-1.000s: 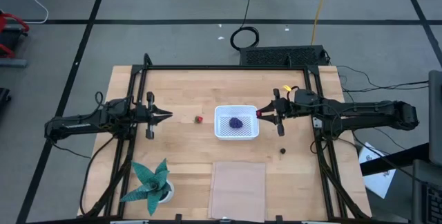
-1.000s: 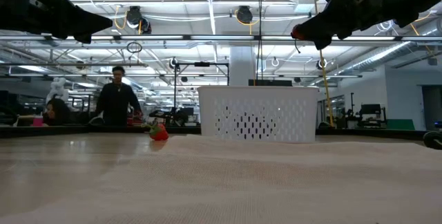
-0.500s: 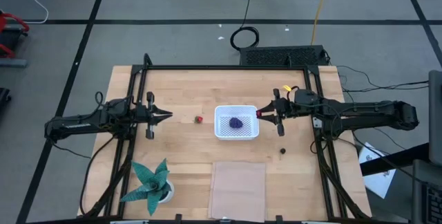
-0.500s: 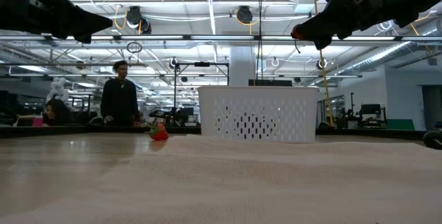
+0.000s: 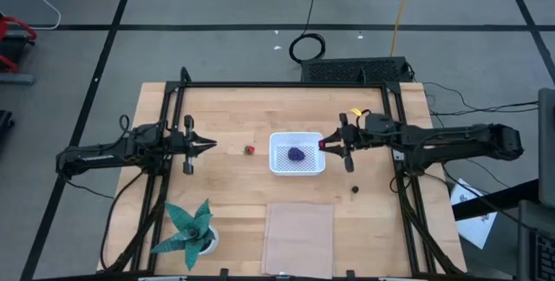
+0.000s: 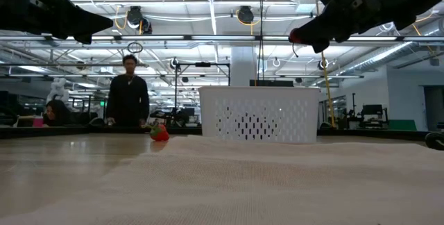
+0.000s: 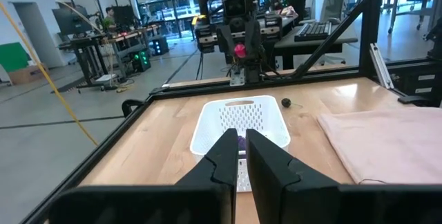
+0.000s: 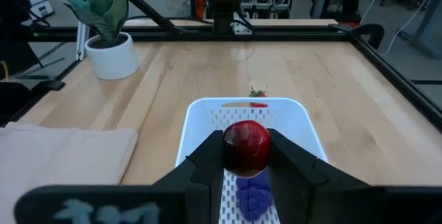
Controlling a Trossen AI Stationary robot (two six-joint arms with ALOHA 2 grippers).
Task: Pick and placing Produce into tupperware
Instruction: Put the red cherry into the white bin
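The white tupperware (image 5: 274, 166) stands mid-table with the purple lump (image 5: 297, 153) lying inside it. My right gripper (image 5: 323, 144) hangs at the container's right rim, shut on a dark red ball (image 8: 245, 144). The small red piece (image 5: 249, 150) lies on the table left of the container. A second dark ball (image 5: 355, 189) rests on the wood to the container's right and nearer. My left gripper (image 5: 213, 146) is shut and hovers farther left, pointing at the red piece. My right gripper pinches the red ball (image 8: 246, 135) between its two fingertips (image 8: 207, 156), one on each side of it. The fingers lie about level, reaching from the table's right. The ball is lifted clear, high above the container's right wall (image 6: 309, 117).
A teal potted plant (image 5: 189, 229) stands at the near left corner. A flat pinkish sheet (image 5: 298, 238) lies at the near edge below the container. A black frame (image 5: 178, 90) borders the table. A person (image 6: 128, 100) stands in the room beyond.
My right gripper has moved a little toward the table's left, closer over the container's right rim, still holding the ball. The person in the background has walked to the right.
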